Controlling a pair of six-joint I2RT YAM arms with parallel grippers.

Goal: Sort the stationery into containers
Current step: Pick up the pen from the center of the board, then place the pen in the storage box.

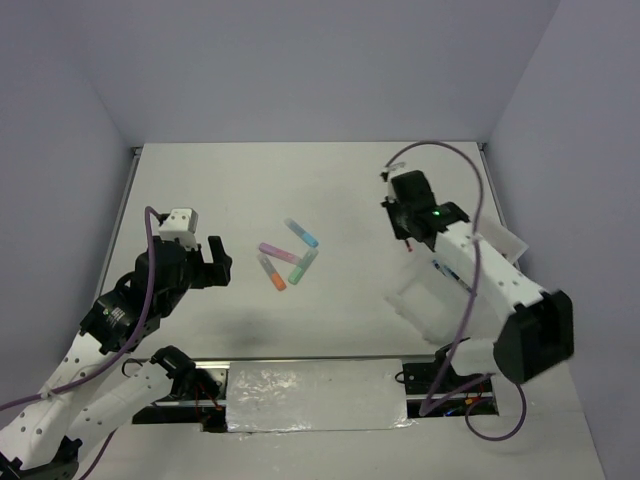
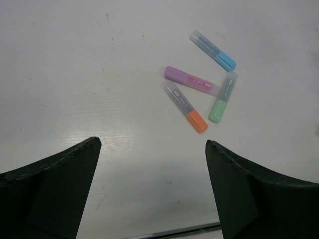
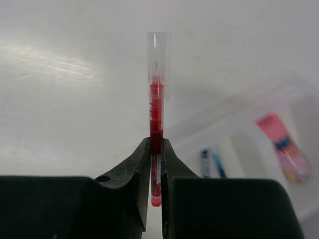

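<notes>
Table [image 2: 75,74] is smooth white with a soft sheen and a few scuffs. Highlighters [image 2: 192,81] are pastel plastic with frosted see-through caps, red pen [image 3: 156,107] has a clear glossy cap. Fingers [image 3: 119,199] on the right gripper [image 3: 156,144] look like matt black plastic.

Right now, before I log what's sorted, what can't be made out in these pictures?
Top view: the right arm covers part of the tray, hiding some of its sections.
Top view: the red pen is a speck under the right claw.
Right wrist view: the tray's contents are blurred; a pink tube and blue pens show, nothing finer.
Left wrist view: print on the highlighters is too small to read.
</notes>
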